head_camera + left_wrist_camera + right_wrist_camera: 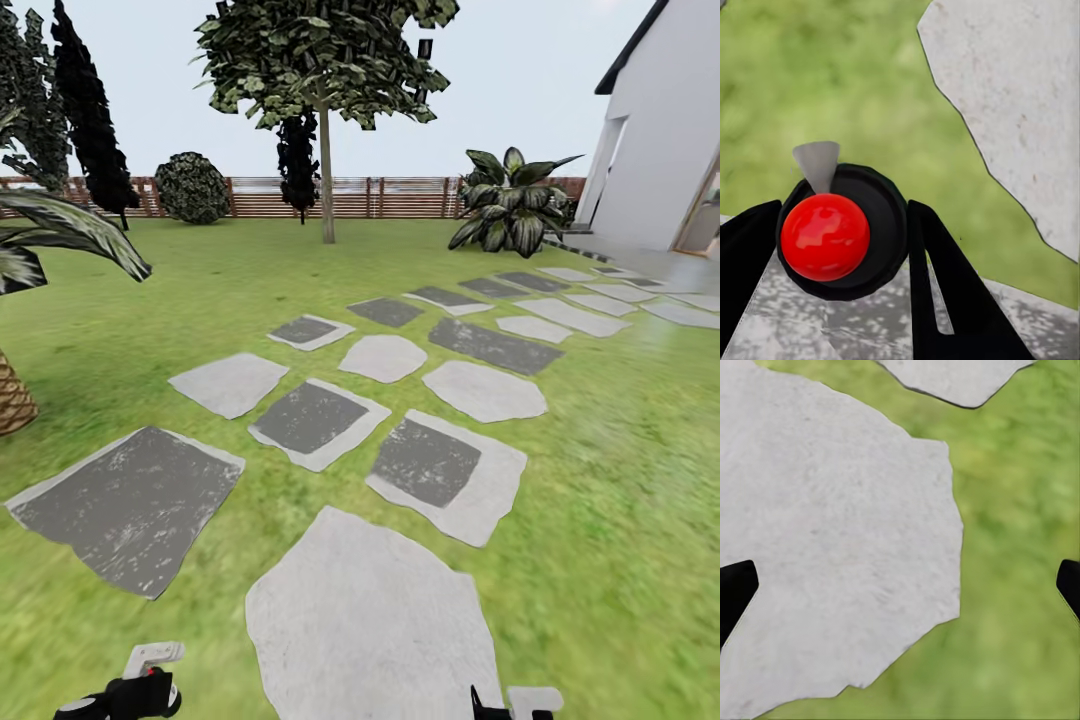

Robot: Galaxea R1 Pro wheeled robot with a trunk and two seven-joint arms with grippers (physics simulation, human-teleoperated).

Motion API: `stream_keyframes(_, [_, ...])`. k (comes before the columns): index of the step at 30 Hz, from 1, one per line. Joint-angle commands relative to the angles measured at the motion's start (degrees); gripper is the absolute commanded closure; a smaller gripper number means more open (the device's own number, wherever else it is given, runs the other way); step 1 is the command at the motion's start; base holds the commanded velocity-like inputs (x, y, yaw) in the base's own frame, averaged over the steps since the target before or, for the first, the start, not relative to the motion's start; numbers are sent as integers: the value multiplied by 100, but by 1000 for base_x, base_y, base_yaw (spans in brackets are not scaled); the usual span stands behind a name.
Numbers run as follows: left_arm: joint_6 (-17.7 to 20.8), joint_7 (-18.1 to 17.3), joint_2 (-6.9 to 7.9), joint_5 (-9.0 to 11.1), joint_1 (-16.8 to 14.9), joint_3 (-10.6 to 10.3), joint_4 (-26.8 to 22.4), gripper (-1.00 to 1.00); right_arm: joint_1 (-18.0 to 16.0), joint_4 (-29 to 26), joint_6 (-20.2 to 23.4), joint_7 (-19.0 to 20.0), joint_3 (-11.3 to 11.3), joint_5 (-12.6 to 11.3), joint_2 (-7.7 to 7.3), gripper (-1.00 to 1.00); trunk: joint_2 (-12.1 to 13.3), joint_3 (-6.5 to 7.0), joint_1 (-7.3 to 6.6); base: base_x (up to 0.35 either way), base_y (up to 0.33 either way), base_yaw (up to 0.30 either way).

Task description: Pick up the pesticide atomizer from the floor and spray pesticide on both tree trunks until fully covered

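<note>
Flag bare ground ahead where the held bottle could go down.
Free: the big pale stone slab dead ahead, between both grippers; the dark grey slab to its left; open green lawn on the right. Crowded: the palm trunk at far left. The left gripper holds the black red-topped atomizer.

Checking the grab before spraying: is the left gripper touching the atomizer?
Touching. In the left wrist view the left gripper's black fingers press against both sides of the atomizer.
</note>
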Motion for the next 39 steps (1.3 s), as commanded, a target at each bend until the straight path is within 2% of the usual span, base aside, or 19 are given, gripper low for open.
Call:
stream_keyframes(1, [22, -40, -3, -48, -2, 50, -9, 100, -3, 4, -15, -18, 4, 6, -1, -100, -2, -5, 2, 338, 0, 0])
stream_keyframes(39, [21, -40, -4, -48, -2, 50, -9, 100, -3, 4, -15, -18, 4, 7, -1, -100, -2, -5, 2, 338, 0, 0])
